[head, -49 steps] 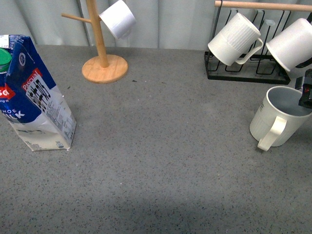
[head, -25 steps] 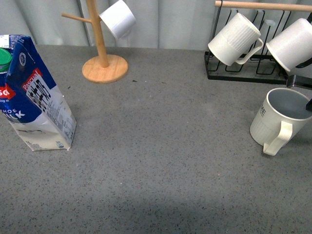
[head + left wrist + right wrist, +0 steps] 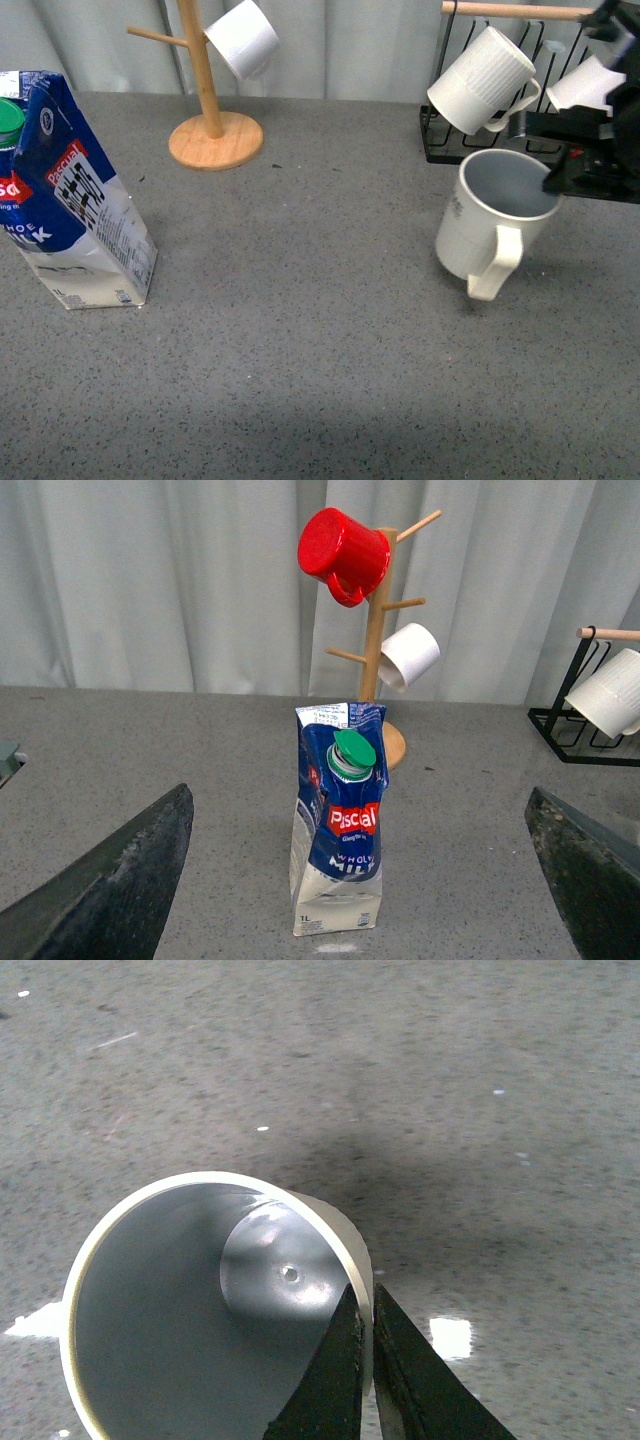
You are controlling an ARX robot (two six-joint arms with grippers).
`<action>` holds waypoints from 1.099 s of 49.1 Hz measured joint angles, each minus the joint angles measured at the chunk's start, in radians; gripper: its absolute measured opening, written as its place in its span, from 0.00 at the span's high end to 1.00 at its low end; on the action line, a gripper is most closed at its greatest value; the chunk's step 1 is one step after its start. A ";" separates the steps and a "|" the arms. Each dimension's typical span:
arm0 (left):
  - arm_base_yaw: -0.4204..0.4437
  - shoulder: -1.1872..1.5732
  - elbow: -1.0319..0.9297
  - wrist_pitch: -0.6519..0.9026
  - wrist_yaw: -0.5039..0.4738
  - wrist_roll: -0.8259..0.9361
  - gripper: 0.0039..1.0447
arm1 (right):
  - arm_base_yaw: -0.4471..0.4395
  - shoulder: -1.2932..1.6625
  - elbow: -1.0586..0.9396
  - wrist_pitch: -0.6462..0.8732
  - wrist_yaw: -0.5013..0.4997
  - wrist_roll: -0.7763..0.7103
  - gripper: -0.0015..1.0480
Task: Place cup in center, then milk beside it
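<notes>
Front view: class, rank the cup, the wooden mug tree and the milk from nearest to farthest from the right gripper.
1. cup: right of centre, pinched at its rim by the right gripper.
2. wooden mug tree: back left of the table.
3. milk: far left edge.

Mock kitchen counter inside a lab-type test cell. Indicated by:
- grey speckled worktop (image 3: 300,340) backed by a plain pale curtain (image 3: 150,580);
- wooden mug tree (image 3: 214,142) carrying a red mug (image 3: 343,555) and a small white cup (image 3: 242,38);
- black wire rack (image 3: 440,152) under a wooden rail, holding a ribbed white mug (image 3: 480,80);
- milk carton (image 3: 60,190) standing upright on the worktop.
</notes>
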 joint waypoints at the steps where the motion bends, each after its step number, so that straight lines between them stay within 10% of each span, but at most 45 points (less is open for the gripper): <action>1: 0.000 0.000 0.000 0.000 0.000 0.000 0.06 | 0.013 0.004 0.004 0.003 -0.005 0.004 0.99; 43: 0.000 0.000 0.000 0.000 0.000 0.000 0.06 | 0.180 0.147 0.072 0.074 -0.042 0.116 0.99; 54: 0.000 0.000 0.000 0.000 0.000 0.000 0.06 | 0.169 0.135 0.061 0.135 -0.073 0.135 0.69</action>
